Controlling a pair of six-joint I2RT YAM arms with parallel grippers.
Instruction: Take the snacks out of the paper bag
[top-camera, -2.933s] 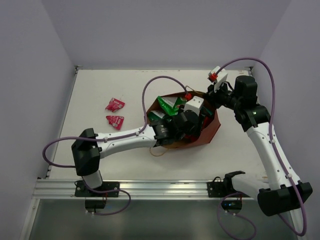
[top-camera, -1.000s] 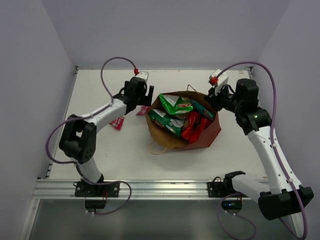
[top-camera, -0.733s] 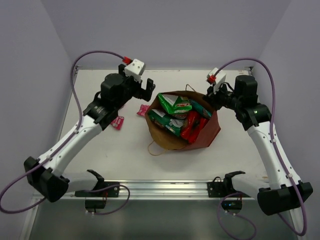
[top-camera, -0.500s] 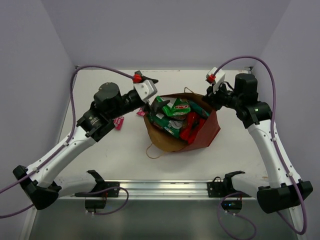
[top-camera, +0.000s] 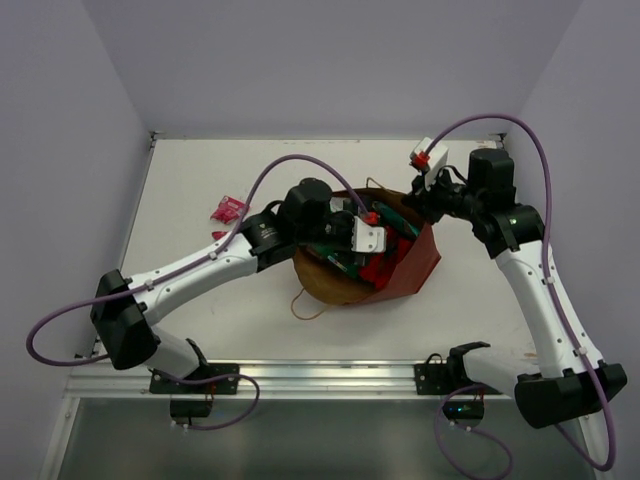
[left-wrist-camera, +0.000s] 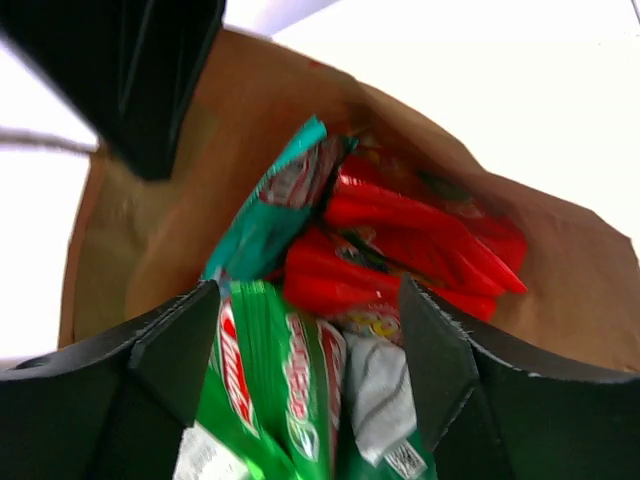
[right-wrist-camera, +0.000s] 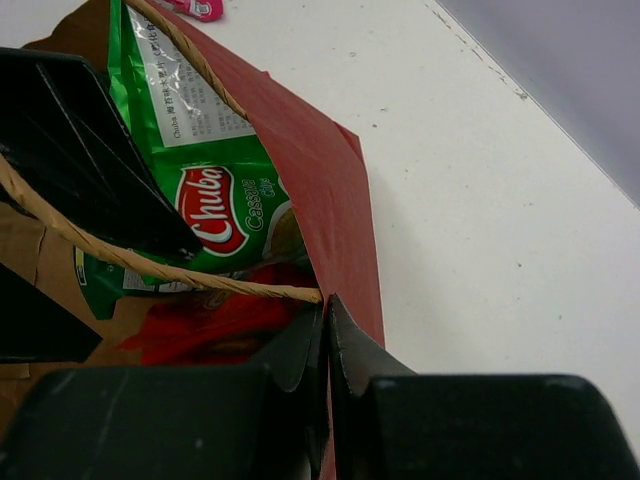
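The red-brown paper bag (top-camera: 415, 262) lies open on the table, tan inside (left-wrist-camera: 150, 230). My left gripper (top-camera: 375, 245) is inside its mouth. It is open (left-wrist-camera: 308, 300), with its jaws either side of the green-white chip bag (left-wrist-camera: 290, 390). Beyond it lie the red packet (left-wrist-camera: 400, 250) and the teal packet (left-wrist-camera: 265, 215). My right gripper (top-camera: 415, 205) is shut on the bag's rim (right-wrist-camera: 325, 305), beside the twisted handle (right-wrist-camera: 150, 265). The chip bag (right-wrist-camera: 210, 200) and the red packet (right-wrist-camera: 210, 325) also show there. Two red-pink sachets lie on the table to the left.
My left arm (top-camera: 200, 275) stretches across the table left of the bag and hides the spot where other sachets lay. A second handle (top-camera: 305, 300) loops out at the bag's near side. Purple walls enclose the table on the left, back and right.
My left gripper went out to the table left of the bag, then swung back into the bag's mouth, open over the chip bag. My right gripper kept hold of the rim.
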